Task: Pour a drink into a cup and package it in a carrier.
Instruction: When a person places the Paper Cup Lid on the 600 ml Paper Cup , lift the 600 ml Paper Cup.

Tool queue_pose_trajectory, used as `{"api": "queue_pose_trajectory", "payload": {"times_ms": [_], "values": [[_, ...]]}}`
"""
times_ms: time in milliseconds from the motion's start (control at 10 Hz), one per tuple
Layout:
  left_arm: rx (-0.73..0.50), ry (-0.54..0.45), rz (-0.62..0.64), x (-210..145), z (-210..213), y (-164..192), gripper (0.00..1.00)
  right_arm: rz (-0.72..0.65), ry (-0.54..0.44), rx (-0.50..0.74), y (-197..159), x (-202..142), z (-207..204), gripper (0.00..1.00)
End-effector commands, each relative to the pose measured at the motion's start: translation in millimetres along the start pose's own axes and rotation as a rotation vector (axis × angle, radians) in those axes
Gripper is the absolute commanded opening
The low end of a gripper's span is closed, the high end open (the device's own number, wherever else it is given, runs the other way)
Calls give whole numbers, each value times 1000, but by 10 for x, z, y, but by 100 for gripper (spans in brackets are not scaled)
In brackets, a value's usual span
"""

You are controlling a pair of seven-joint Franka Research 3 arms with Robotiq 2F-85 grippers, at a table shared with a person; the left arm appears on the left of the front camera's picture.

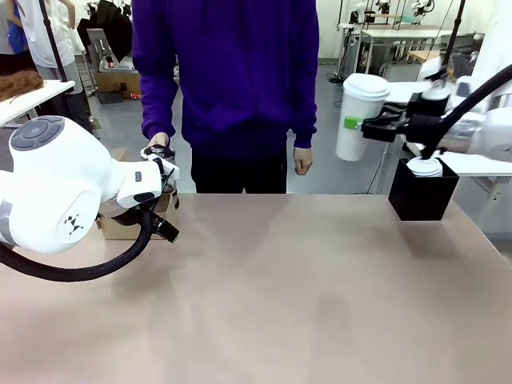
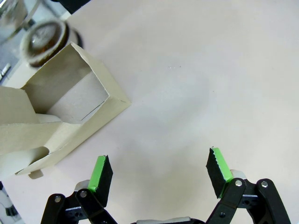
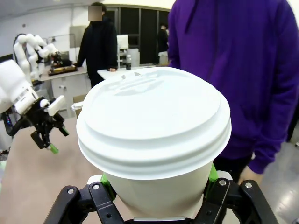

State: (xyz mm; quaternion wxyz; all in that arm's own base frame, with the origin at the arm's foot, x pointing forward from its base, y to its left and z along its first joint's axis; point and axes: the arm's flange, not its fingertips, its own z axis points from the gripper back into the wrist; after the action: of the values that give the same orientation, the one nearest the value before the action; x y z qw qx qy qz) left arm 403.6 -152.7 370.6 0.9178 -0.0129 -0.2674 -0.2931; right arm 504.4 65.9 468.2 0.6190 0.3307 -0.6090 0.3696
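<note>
Clamping the cup (image 1: 364, 96) from the side, the right gripper (image 1: 356, 126) has its green pads pressed against the white paper wall about halfway up. The cup is upright and raised clear of the table (image 1: 280, 304), at the far right, and a white domed lid is fitted on it. The lid hides the contents, so the fill level cannot be told. Near the cup, on the table's far right corner, stands a black square box (image 1: 422, 200) with white round items showing at its open top. The left gripper (image 2: 160, 168) hangs over bare tabletop with its jaws spread wide and nothing between the pads. The carrier (image 2: 60, 70) sits on the table just beside this gripper, apart from its fingers, at the far left edge of the table in the front view. One of its cardboard compartments is open at the top and has nothing in it. A round vessel (image 2: 44, 39) with brownish contents is held in a person's hand just past the carrier's far corner; what it holds cannot be told exactly. A person in a purple sweater (image 1: 240, 72) stands at the far side of the table, with one hand (image 1: 302, 162) hanging loose and the other near the carrier.
</note>
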Motion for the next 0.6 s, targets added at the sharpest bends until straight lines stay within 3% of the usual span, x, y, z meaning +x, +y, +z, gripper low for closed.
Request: {"api": "queue_pose_trajectory", "payload": {"times_ms": [0,300,500], "values": [[-1,0,2,-6,2,8,100,-37,43,1,241,245,210,80],[-1,0,2,-6,2,8,100,-76,48,45,305,352,253,80],[-1,0,2,-6,2,8,100,-13,23,1,291,343,286,80]]}}
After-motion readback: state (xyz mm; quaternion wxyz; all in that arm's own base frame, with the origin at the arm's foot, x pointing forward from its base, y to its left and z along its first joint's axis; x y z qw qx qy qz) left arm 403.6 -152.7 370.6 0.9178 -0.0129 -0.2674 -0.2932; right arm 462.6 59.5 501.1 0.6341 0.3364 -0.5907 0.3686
